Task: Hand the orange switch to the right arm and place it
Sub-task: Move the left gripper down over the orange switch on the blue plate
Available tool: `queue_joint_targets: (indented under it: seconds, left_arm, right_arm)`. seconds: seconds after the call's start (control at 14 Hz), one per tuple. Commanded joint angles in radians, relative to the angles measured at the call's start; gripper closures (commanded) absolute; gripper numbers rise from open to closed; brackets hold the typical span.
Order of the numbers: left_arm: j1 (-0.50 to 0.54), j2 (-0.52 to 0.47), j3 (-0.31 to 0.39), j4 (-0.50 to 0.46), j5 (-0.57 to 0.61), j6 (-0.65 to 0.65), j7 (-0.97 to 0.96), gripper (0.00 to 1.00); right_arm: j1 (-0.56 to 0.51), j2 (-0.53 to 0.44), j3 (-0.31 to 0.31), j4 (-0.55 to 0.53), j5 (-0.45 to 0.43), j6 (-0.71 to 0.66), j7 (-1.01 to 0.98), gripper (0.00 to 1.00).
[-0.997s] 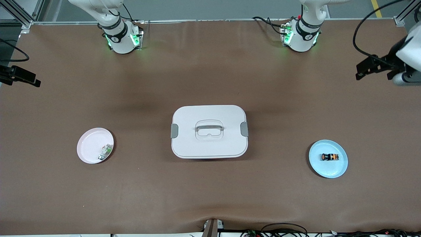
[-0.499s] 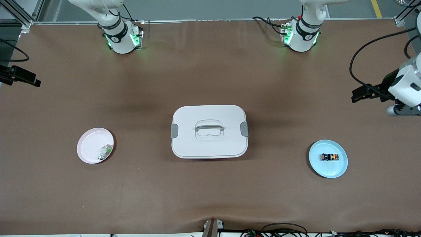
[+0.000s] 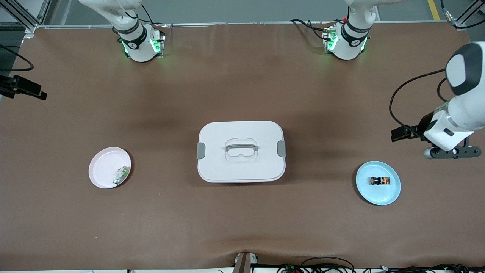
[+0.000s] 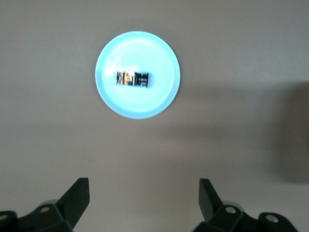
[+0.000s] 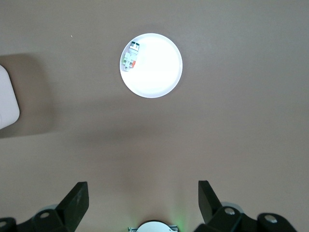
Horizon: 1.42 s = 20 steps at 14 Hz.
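The orange switch (image 3: 380,181) lies on its side on a light blue plate (image 3: 379,198) toward the left arm's end of the table. My left gripper (image 3: 451,152) is up in the air over bare table beside that plate, on the robots' side of it. In the left wrist view its jaws (image 4: 144,200) are open and empty, with the switch (image 4: 132,79) on the plate (image 4: 164,96) some way off. My right gripper (image 5: 143,203) is open and empty, high over the table, and waits.
A white lidded box (image 3: 241,151) with a handle stands mid-table. A pink plate (image 3: 102,167) holding a small green-and-white part (image 3: 120,175) lies toward the right arm's end. It also shows in the right wrist view (image 5: 159,72). A black part of the right hand (image 3: 22,89) shows at the edge.
The left arm has swung toward the front camera and closer to the blue plate. The right arm, the switch and both plates have not moved.
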Motion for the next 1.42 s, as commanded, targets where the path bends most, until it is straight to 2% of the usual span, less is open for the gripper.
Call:
queue_joint_targets:
  seconds: [0.0, 0.14, 0.28, 0.57, 0.93, 1.35]
  left_arm:
    - [0.008, 0.040, -0.003, -0.055, 0.018, 0.110, 0.015, 0.00]
    - [0.016, 0.089, -0.001, -0.055, 0.043, 0.153, 0.016, 0.00]
    - [0.011, 0.135, -0.003, -0.055, 0.118, 0.213, 0.016, 0.00]
    - [0.040, 0.236, -0.003, -0.066, 0.123, 0.357, 0.018, 0.00]
    - [0.060, 0.344, -0.006, -0.050, 0.126, 0.466, 0.054, 0.00]
    - [0.057, 0.467, -0.004, 0.072, 0.121, 0.496, 0.056, 0.00]
  right_arm:
    - [-0.006, 0.003, 0.003, 0.013, 0.000, -0.010, -0.008, 0.00]
    - [-0.006, 0.003, 0.003, 0.013, 0.000, -0.010, -0.008, 0.00]
    - [-0.006, 0.003, 0.003, 0.013, 0.000, -0.010, -0.008, 0.00]
    - [-0.006, 0.003, 0.003, 0.013, 0.000, -0.010, -0.008, 0.00]
    - [-0.006, 0.003, 0.003, 0.013, 0.000, -0.010, -0.008, 0.00]
    - [-0.006, 0.003, 0.003, 0.013, 0.000, -0.010, -0.008, 0.00]
